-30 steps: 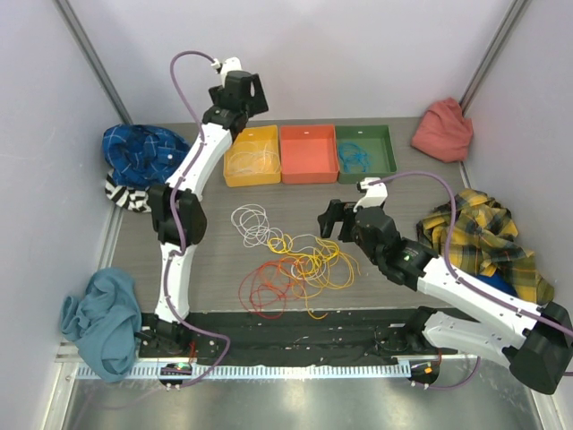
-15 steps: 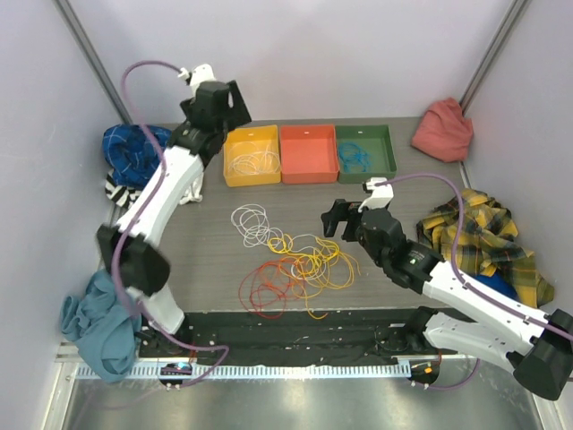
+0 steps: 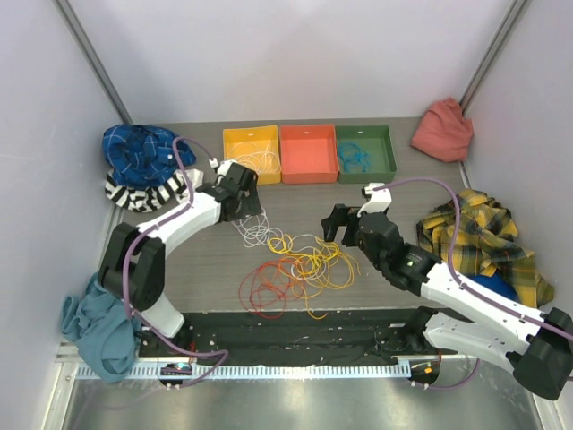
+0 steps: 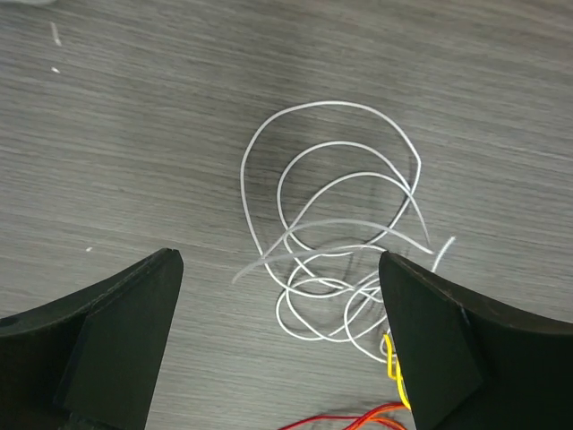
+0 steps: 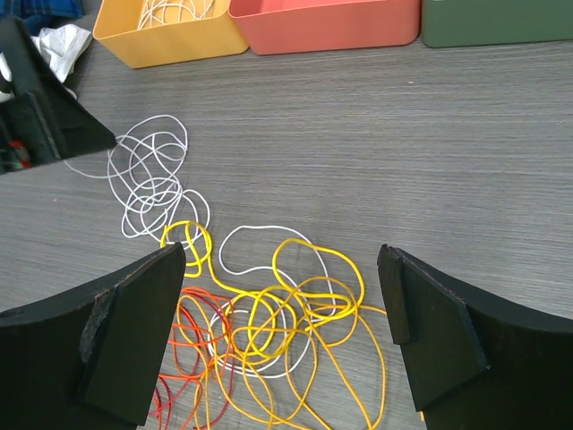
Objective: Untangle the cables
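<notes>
White cable (image 4: pixel 333 103) below open left gripper (image 4: pixel 279 262)

We were in a robotics lab cell: plain pale panels (image 3: pixel 313 54) and metal struts (image 3: pixel 89 58) walled in the grey table (image 3: pixel 295 202), two robot arms (image 3: pixel 192 219) stood bolted at the table's near edge, and three coloured bins (image 3: pixel 309 157) sat toward its far edge.

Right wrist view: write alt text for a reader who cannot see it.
Thin yellow, orange, red and white cables lie tangled on a grey wood-grain table, framed by the open black right gripper. Yellow, orange and green trays line the far edge.
</notes>
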{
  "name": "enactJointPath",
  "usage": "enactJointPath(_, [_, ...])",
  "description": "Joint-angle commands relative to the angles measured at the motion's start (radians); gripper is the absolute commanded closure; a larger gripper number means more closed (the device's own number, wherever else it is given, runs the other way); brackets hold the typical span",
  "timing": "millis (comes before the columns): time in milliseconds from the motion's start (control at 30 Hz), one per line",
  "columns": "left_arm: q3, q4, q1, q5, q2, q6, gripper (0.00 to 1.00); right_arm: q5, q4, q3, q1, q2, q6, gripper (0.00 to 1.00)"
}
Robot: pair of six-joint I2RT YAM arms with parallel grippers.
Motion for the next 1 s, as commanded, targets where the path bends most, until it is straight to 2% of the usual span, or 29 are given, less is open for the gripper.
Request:
enactJointPath(0, [0.065,0.007,0.028,0.037,0.058,-0.044,0.03,0.021,0.038,-0.007,-0.002,-0.008,0.029,0.02])
enactJointPath(33, [0.07,0.004,0.031,0.035,0.095,-0.051,0.03,0.023,0.038,-0.008,-0.002,-0.004,0.03,0.02])
enactJointPath(100, [0.084,-0.006,0.053,0.09,0.13,-0.061,0.1,0.027,0.04,-0.011,0.0,-0.007,0.029,0.01])
enactJointPath(133, [0.084,-0.006,0.06,0.102,0.146,-0.066,0.32,0.029,0.035,-0.011,-0.002,-0.008,0.026,0.02])
enactJointPath(200, [0.078,-0.009,0.059,0.11,0.141,-0.067,0.6,0.035,0.031,-0.011,0.0,-0.01,0.018,0.02])
enactJointPath(233, [0.064,-0.004,0.059,0.107,0.1,-0.063,0.91,0.041,0.026,-0.013,-0.002,-0.017,0.015,0.02])
enactJointPath(267, [0.052,-0.006,0.06,0.098,0.077,-0.06,0.99,0.041,0.026,-0.014,0.0,-0.021,0.014,0.02])
enactJointPath(400, [0.013,0.007,0.056,0.11,-0.07,-0.049,1.0,0.035,0.035,-0.008,0.0,-0.016,0.012,0.01])
enactJointPath(433, [0.004,0.042,0.05,0.121,-0.166,-0.043,1.0,0.031,0.035,-0.007,-0.002,-0.016,0.014,0.02])
enactJointPath(533, [-0.008,0.092,0.008,0.135,-0.314,-0.026,1.0,0.021,0.041,-0.002,0.0,-0.014,0.024,0.02])
enactJointPath(567, [0.007,0.121,-0.002,0.141,-0.398,-0.02,1.0,0.02,0.043,-0.001,0.0,-0.018,0.024,0.02])
enactJointPath(667, [0.082,0.131,-0.041,0.142,-0.507,-0.005,1.0,0.021,0.037,0.012,0.0,-0.021,0.023,0.02])
enactJointPath(833, [0.203,0.1,-0.053,0.146,-0.629,0.012,1.0,0.03,0.014,0.05,-0.002,-0.039,0.012,0.02])
enactJointPath(967, [0.28,0.025,-0.053,0.023,-0.73,0.057,1.0,0.032,-0.003,0.053,-0.002,-0.068,0.014,0.02])
